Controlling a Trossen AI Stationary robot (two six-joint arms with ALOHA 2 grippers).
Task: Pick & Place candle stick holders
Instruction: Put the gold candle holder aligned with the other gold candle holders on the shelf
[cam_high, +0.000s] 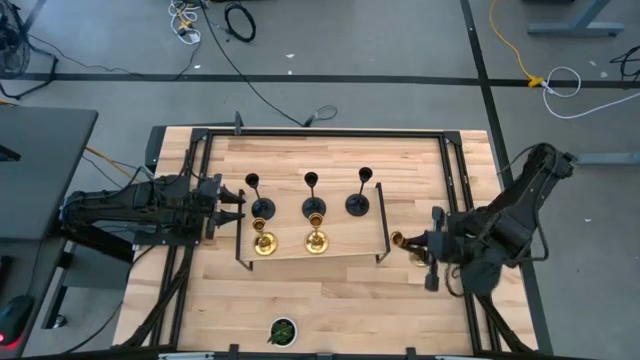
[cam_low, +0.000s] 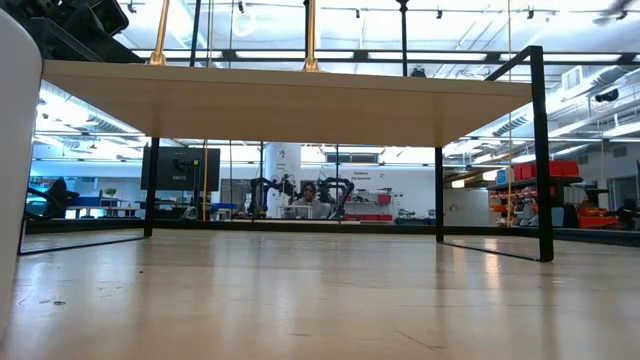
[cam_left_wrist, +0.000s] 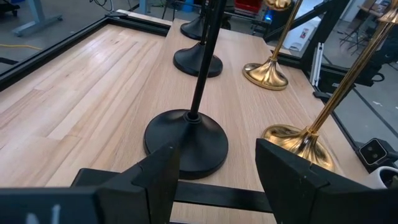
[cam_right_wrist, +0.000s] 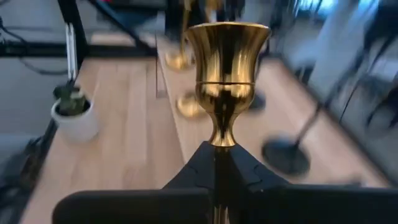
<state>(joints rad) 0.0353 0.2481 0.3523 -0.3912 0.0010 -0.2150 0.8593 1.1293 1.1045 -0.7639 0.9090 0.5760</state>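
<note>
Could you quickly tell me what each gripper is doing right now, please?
Left gripper: open, at a black candle stick holder.
Right gripper: shut on a gold candle stick holder.

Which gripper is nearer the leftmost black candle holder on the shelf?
Left. The left gripper is open right beside the leftmost black candle holder; the right gripper is off the shelf's far end, shut on a gold holder.

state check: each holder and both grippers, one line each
Three black holders: upright on the shelf, back row.
Two gold holders: upright on the shelf, front row.
Third gold holder: off the shelf, held by its stem.
Right gripper: shut on third gold holder.
Left gripper: open, facing the nearest black holder's base.
</note>
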